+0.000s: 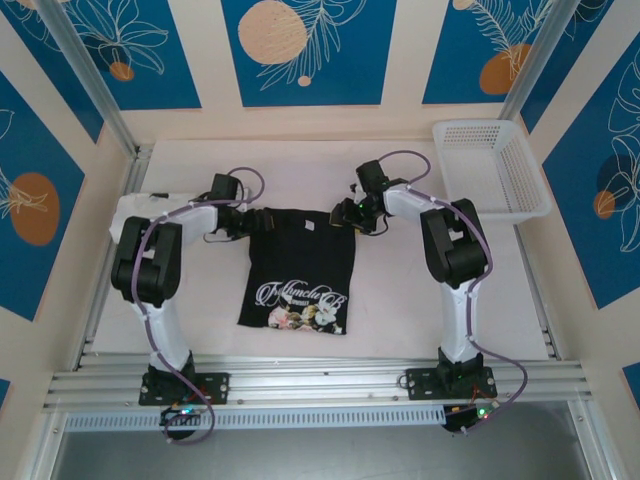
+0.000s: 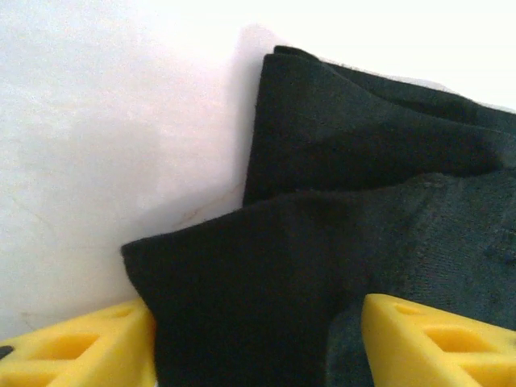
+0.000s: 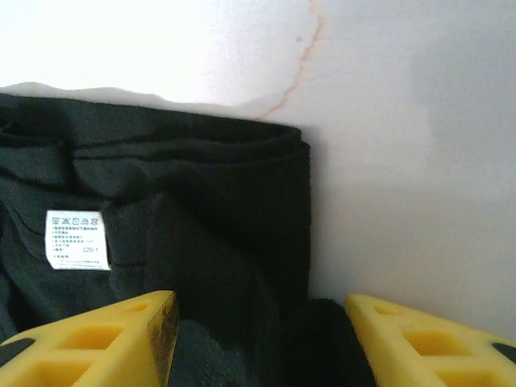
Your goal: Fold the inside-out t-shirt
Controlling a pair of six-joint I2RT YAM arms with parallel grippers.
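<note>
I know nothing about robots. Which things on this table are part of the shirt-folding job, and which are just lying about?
Part of the job: the black t-shirt, with the left hand and right hand open around its two far corners.

Just lying about: the white basket at the far right; the white cloth on the left.

**Bare table near, clutter at the far corners**

The table [image 1: 400, 300] lay bare on both sides of the t-shirt [image 1: 297, 270] and on its near side. A white basket [image 1: 490, 165] stood in the far right corner, well apart. A white folded garment [image 1: 125, 212] lay under the left arm. The left gripper [image 1: 253, 222] and right gripper [image 1: 342, 215] sat at the shirt's far corners, fingers spread over cloth.
</note>
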